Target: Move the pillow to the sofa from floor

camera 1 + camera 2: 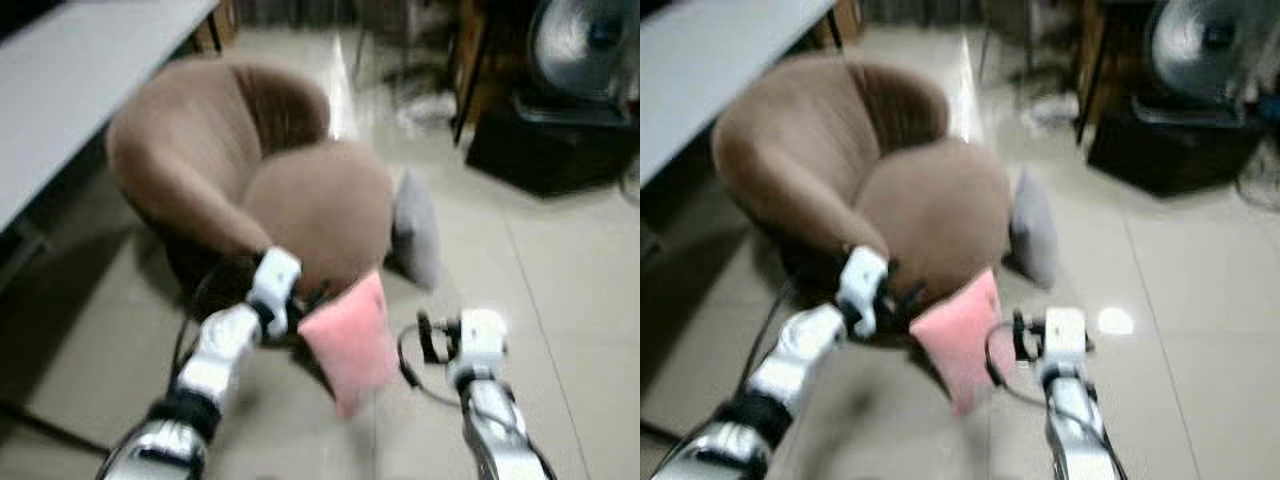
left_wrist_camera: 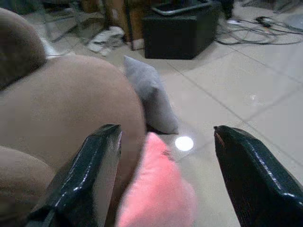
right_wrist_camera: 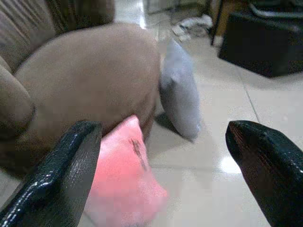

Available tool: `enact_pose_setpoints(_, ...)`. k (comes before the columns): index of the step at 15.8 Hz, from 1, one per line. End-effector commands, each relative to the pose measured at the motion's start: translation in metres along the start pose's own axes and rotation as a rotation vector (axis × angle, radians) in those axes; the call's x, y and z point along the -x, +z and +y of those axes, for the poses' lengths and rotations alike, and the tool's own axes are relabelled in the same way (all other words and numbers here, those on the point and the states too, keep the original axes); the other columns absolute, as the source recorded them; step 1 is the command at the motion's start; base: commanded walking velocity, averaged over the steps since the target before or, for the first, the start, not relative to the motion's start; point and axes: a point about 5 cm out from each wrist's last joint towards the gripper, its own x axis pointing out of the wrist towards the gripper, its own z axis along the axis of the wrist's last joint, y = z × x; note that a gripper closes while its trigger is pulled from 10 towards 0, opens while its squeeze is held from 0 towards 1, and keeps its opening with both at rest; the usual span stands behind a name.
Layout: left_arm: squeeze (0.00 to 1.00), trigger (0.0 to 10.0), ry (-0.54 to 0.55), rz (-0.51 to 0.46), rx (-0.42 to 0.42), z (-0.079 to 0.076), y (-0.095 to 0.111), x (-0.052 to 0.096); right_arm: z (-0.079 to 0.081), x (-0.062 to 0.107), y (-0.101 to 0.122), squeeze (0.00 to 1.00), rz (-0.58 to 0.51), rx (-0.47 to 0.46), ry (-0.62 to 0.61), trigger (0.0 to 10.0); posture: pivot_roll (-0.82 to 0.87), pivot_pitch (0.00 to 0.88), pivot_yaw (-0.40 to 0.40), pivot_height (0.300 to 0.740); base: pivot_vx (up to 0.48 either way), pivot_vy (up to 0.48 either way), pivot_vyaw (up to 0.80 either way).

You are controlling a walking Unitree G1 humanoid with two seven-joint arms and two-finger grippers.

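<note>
Pink pillow (image 1: 350,340) is noted nearest, standing on the tiled floor (image 1: 560,290) against the front of the brown sofa (image 1: 300,210), between the two arms. Left tool (image 2: 165,175) is seen at the pillow's 9 o'clock, fingers spread wide, nothing pinched; in its wrist view the pillow lies in the gap. Right tool (image 3: 165,170) is seen at the pillow's 3 o'clock, fingers likewise spread and empty. Contact with the pillow cannot be confirmed through the blur. Grey pillow (image 1: 415,230) is recorded further off, at the pink one's 1 o'clock, leaning on the sofa's side. Beyond, at 2 o'clock, a black box (image 1: 550,140) with a fan (image 1: 585,45).

Step judged: approach for the grasp, pillow not yet lifted. Next move likely calls for closing in from both sides, then raising it onto the seat.
</note>
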Motion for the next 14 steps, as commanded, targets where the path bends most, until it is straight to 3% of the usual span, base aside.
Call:
enact_pose_setpoints(1, 0.0, 10.0, 0.033, 0.006, -0.008, 0.0088, -0.0023, 0.0066, 0.0124, -0.0021, 0.002, 0.0, 0.0, -0.006, 0.04, 10.0, -0.02, 0.03, 0.082, 0.74, 0.48, 0.0, 0.0)
enact_pose_setpoints(4, 0.0, 10.0, 0.042, 0.019, 0.008, 0.0094, -0.0036, 0.0058, 0.0162, -0.0036, 0.0072, 0.0, -0.032, 0.007, 0.081, 10.0, -0.02, 0.031, 0.08, 0.74, 0.48, 0.0, 0.0)
enact_pose_setpoints(6, 0.0, 10.0, 0.052, 0.024, -0.029, 0.009, -0.0042, 0.0062, 0.0167, -0.004, 0.0063, 0.0, -0.023, 0.007, 0.079, 10.0, -0.01, 0.03, 0.082, 0.74, 0.474, 0.0, 0.0)
enact_pose_setpoints(8, 0.0, 10.0, 0.079, 0.046, -0.063, 0.0115, -0.0056, 0.0063, 0.0191, -0.0045, 0.0053, 0.0, -0.008, -0.015, 0.086, 10.0, -0.02, 0.035, 0.082, 0.725, 0.0, 0.0, 0.0)
enact_pose_setpoints(14, 0.0, 10.0, 0.083, 0.025, -0.028, 0.0138, -0.0023, 0.005, 0.0182, -0.0046, 0.0043, 0.0, 0.005, -0.013, 0.08, 10.0, -0.02, 0.042, 0.083, 0.665, 0.0, 0.0, 0.0)
